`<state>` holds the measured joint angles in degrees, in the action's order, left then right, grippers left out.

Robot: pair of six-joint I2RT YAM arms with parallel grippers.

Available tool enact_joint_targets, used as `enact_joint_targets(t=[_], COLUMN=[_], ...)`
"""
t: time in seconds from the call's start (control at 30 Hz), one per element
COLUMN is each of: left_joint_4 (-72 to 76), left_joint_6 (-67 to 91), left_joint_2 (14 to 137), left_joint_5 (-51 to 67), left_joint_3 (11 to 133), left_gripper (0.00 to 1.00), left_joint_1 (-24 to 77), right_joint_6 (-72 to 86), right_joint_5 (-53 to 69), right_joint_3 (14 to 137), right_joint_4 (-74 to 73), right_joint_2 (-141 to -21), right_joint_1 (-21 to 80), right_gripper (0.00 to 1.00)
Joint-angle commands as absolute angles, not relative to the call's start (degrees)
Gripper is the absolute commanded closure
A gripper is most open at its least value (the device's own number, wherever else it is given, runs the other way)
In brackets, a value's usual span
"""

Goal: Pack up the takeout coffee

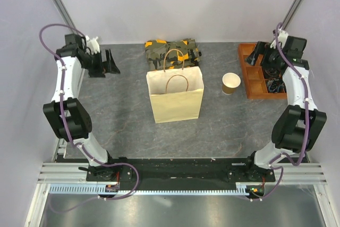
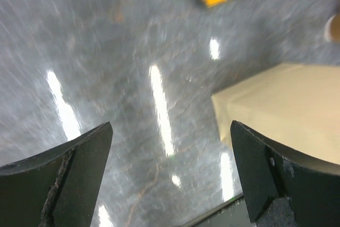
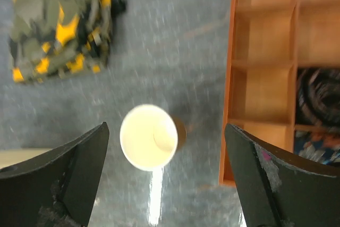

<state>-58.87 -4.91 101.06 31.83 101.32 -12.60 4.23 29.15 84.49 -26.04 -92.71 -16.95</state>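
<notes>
Grey, stone-patterned table (image 1: 122,126) runs out to pale walls on the far, left and right sides, with the arm bases along its near edge. The widest bare stretch lies left of centre, from the left edge across to the paper bag (image 1: 175,99). A second bare band runs between the bag and the near edge.

The bag stands upright at the table's middle, mouth open, handles up. Behind it, against the far edge, lies a folded camouflage cloth (image 1: 164,50) with orange patches, with a gap of bare table between it and the bag's back. An orange wooden tray (image 1: 246,73) with compartments sits along the right edge at the far right corner, with dark tangled things in its nearer cells. Between bag and tray, apart from both, stands a tan paper cup (image 1: 231,83) with no lid and a pale inside.

The takeout coffee with its black lid shows in no view. Whether the bag hides it cannot be told.

The left fingers (image 2: 69,184) are spread wide over bare table near the far left corner, holding nothing. The right fingers (image 3: 64,179) are also spread wide and empty, above the tray's far end, with the unlidded cup framed between them in the wrist view.
</notes>
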Motion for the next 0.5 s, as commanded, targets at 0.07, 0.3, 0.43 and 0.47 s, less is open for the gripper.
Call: enact_joint_targets(t=[0.07, 0.3, 0.43, 0.47], left_joint_4=[-52.65, -50.01, -49.83, -49.92], left_joint_6=[-8.09, -7.30, -6.50, -6.50], left_joint_2=[95.72, 94.57, 95.18, 95.36], left_joint_5=[26.29, 23.21, 21.54, 21.62], left_joint_3=[89.31, 87.27, 89.29, 90.34], left_gripper=[0.00, 0.00, 0.00, 0.00], left_joint_1=[-10.20, -7.74, -6.95, -6.94], right_joint_6=[-1.41, -4.04, -5.36, -5.19], right_joint_5=[27.51, 26.72, 26.28, 26.19], right_joint_3=[79.02, 77.25, 78.13, 78.57], right_joint_4=[-27.42, -27.51, -27.33, -27.25], right_joint_2=[-91.14, -88.95, -88.59, -88.77], right_joint_1=[-15.82, -11.78, -9.32, -9.32], right_gripper=[0.02, 0.02, 0.02, 0.02])
